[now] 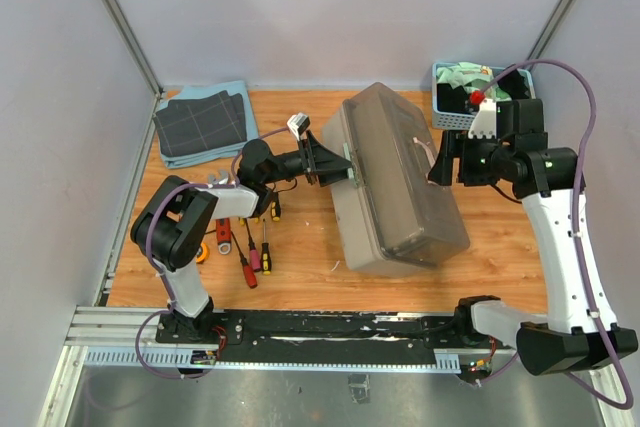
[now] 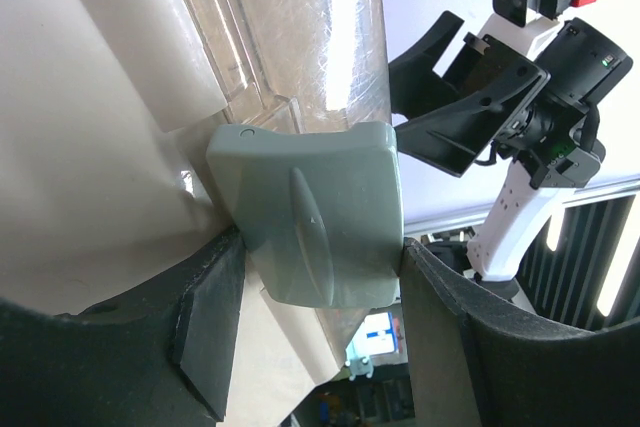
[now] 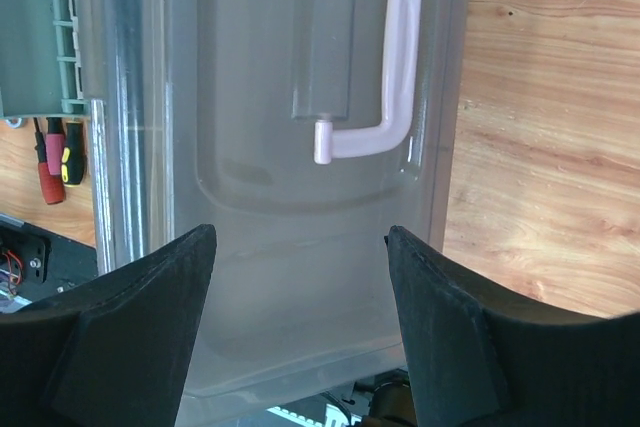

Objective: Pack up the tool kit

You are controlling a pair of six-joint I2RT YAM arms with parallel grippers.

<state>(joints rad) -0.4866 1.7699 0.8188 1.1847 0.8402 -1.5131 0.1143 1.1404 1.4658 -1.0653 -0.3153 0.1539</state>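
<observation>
The tool kit's grey-beige toolbox point(image 1: 400, 197) lies closed in the middle of the table under its translucent lid point(image 3: 260, 147). My left gripper point(image 1: 335, 162) is at its left side, shut on the grey-green latch point(image 2: 310, 212), with both pads touching the latch's edges. My right gripper point(image 1: 440, 157) hovers open over the lid's right side. Nothing is between its fingers, and the pale pink handle point(image 3: 400, 57) lies just ahead of them. Small screwdrivers point(image 1: 255, 252) and a red-handled tool point(image 1: 224, 234) lie loose on the table left of the box.
A blue slatted basket point(image 1: 465, 97) of cloths stands at the back right, behind my right arm. Folded dark grid-pattern cloths point(image 1: 203, 122) lie at the back left. Bare wooden tabletop point(image 3: 550, 127) shows right of the box.
</observation>
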